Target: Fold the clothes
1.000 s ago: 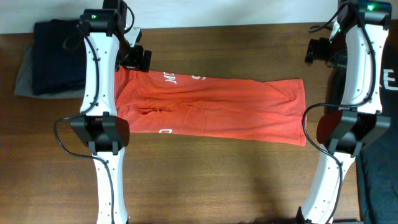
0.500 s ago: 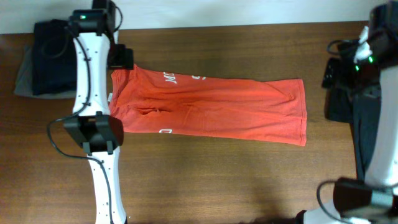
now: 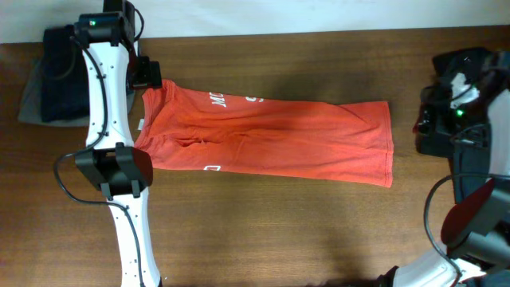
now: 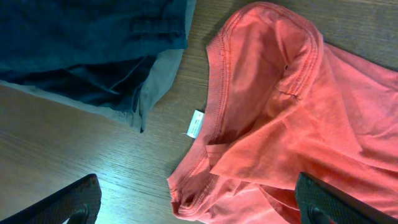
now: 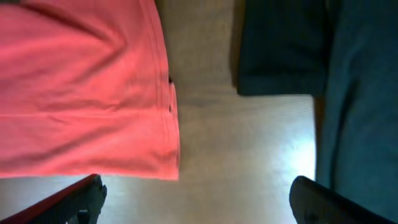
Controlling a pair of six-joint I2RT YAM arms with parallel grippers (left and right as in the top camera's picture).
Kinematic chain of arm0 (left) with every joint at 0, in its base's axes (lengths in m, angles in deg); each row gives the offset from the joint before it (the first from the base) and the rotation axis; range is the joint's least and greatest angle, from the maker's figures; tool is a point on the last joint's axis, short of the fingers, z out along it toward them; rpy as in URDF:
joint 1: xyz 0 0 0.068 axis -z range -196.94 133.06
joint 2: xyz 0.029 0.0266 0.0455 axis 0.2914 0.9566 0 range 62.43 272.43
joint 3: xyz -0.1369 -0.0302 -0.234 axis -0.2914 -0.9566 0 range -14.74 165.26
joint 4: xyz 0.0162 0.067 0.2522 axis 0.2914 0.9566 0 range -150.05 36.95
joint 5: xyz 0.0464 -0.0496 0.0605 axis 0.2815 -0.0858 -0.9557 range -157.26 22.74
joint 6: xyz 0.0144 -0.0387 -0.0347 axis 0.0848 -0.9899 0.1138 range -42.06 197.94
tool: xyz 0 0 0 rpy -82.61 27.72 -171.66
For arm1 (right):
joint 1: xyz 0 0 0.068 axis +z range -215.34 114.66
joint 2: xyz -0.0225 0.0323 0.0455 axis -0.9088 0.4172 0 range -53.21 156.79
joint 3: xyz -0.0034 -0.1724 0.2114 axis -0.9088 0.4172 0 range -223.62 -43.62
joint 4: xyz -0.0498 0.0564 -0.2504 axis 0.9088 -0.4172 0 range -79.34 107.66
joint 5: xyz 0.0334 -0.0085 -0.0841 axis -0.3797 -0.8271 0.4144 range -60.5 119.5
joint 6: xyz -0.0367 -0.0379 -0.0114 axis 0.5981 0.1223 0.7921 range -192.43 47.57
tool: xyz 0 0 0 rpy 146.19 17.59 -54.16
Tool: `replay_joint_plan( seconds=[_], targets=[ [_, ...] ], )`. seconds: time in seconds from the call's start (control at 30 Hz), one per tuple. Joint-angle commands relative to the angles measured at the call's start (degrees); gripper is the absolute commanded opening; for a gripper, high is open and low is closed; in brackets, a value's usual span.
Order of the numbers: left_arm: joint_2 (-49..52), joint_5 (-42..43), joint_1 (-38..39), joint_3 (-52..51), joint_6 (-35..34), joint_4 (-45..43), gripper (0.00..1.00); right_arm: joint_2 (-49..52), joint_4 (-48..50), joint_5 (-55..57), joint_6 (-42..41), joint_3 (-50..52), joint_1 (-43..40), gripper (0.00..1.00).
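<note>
Brown wood-grain table (image 3: 279, 231), with a strip of pale wall (image 3: 319, 14) along the far edge. The orange-red T-shirt (image 3: 267, 142) lies flat across the middle as a long band, collar to the left and hem to the right, with white lettering (image 3: 217, 100) showing near its far edge. A dark clothes pile (image 3: 64, 72) sits on a grey garment (image 3: 32, 100) in the far left corner, and there's more dark cloth (image 5: 280, 50) just past the hem. The left gripper (image 4: 199, 205) is over the collar end, jaws spread wide and holding nothing. The right gripper (image 5: 199, 199) is over the hem corner, also wide and empty. A glare patch shows on the wood by each one.
</note>
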Motion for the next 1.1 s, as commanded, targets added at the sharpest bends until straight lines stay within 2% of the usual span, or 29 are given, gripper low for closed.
replay_joint_plan(
  seconds=[0.0, 0.27, 0.53, 1.07],
  targets=[
    [-1.0, 1.9, 0.1, 0.6, -0.7, 0.1, 0.99, 2.7, 0.5, -12.1, 6.8, 0.5, -3.5, 0.99],
    [-1.0, 3.7, 0.1, 0.6, -0.7, 0.1, 0.99, 11.6, -0.1, -23.1, 17.1, 1.0, -4.3, 0.99],
    [-1.0, 3.7, 0.1, 0.6, -0.7, 0.1, 0.99, 18.6, 1.5, -23.2, 17.3, 1.0, -4.3, 0.99],
    [-1.0, 5.2, 0.1, 0.5, -0.7, 0.1, 0.99, 24.8, 6.8, -23.1, 17.2, 1.1, -1.3, 0.99]
  ],
)
